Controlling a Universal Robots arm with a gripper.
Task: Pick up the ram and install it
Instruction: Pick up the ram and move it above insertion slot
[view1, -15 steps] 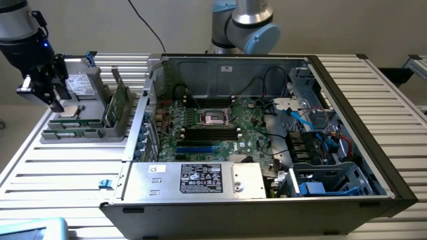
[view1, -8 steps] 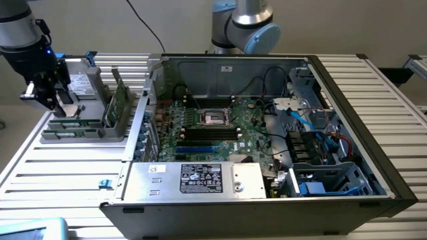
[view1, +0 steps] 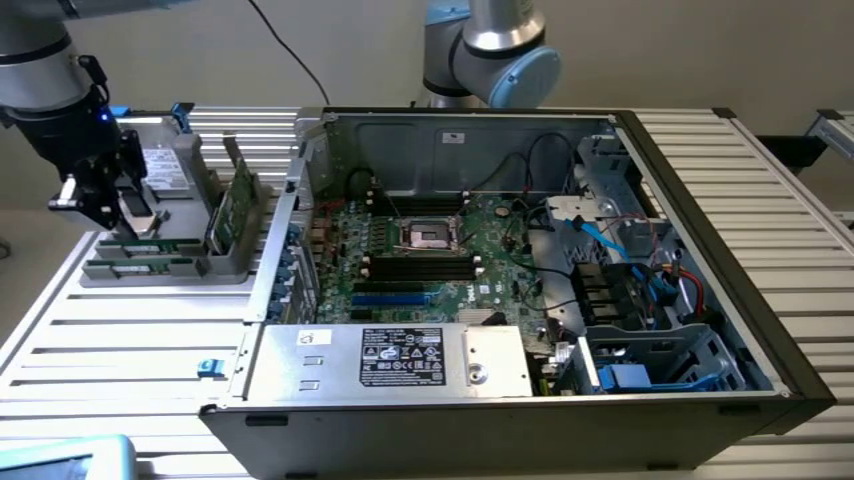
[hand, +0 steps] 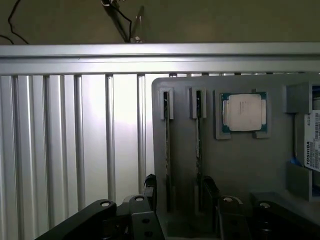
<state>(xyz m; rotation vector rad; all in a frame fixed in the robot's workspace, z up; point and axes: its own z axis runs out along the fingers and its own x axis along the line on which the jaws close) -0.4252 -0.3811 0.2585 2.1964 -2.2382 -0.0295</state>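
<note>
Where the spread gripper (hand: 179, 192) hovers, the ram (hand: 166, 140) stands edge-up.

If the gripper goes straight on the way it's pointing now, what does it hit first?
Probably the ram sticks standing edge-up in the grey tray, straight below the gripper. Which of the two it would meet first I cannot tell; depth is unclear.

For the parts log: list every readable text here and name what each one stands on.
"TOSHIBA": white label on a part in the grey plastic tray.
Black label on the silver power supply box: too small to read.
Square silver processor chip: markings blurred.
</note>
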